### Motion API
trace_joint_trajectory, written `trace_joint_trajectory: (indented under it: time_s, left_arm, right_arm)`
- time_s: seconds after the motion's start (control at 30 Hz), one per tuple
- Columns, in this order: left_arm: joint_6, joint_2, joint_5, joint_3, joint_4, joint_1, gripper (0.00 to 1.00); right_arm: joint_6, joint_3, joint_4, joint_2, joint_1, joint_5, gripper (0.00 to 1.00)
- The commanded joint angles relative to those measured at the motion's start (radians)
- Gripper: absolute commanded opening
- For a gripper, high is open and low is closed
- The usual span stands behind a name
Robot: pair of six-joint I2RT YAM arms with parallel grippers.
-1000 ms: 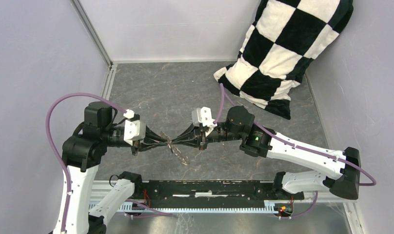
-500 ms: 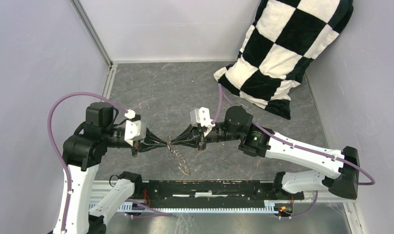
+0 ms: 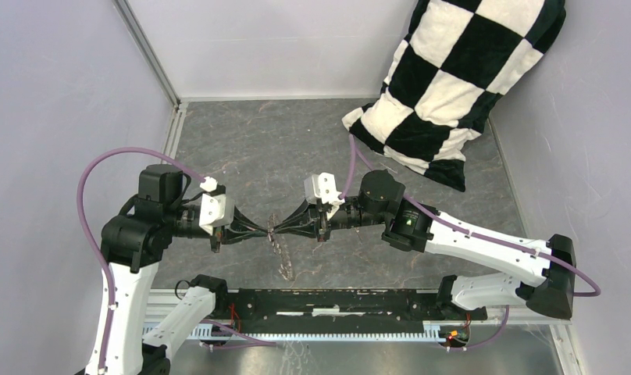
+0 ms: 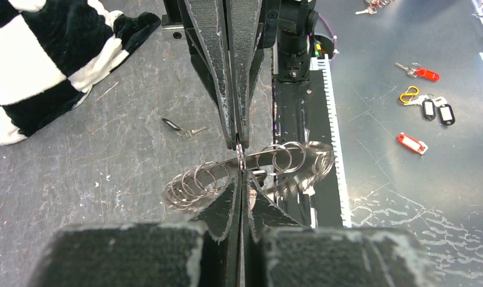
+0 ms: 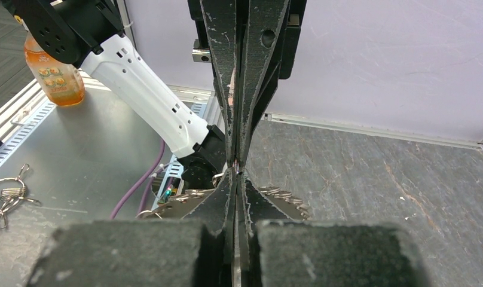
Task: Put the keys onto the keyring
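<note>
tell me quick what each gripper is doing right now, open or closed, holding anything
Left gripper: closed, pinching the keyring.
Right gripper: closed, pinching the same keyring from the opposite side.

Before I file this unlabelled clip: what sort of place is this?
Probably a robot lab test cell: plain walls box in a stone-look table, two arms bolted at its near edge, spare key tags on a metal bench alongside.
</note>
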Motion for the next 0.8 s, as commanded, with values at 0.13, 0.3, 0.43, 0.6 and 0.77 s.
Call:
trace_joint_trajectory:
  time_s: [0.13, 0.3, 0.43, 0.6, 0.77]
  left_arm:
    - [0.070, -0.017, -0.015, -0.011, -0.019, -0.003, 0.02]
    - [0.095, -0.024, -0.013, -0.022, -0.026, -0.003, 0.02]
    - [0.162, -0.025, -0.022, -0.022, -0.069, -0.003, 0.02]
    - [0.188, -0.030, -0.030, -0.025, -0.086, -0.003, 0.02]
    - [0.199, -0.038, -0.035, -0.032, -0.088, -0.003, 0.02]
  right_arm:
    - [0.008, 0.011, 0.099, -0.042, -0.001, 0.037, 0.00]
    - [0.055, -0.001, 0.148, -0.043, -0.002, 0.037, 0.00]
    - [0.074, -0.016, 0.181, -0.049, -0.002, 0.046, 0.00]
    - [0.087, -0.031, 0.200, -0.053, -0.002, 0.060, 0.00]
    - [0.085, -0.036, 0.203, -0.062, -0.003, 0.071, 0.00]
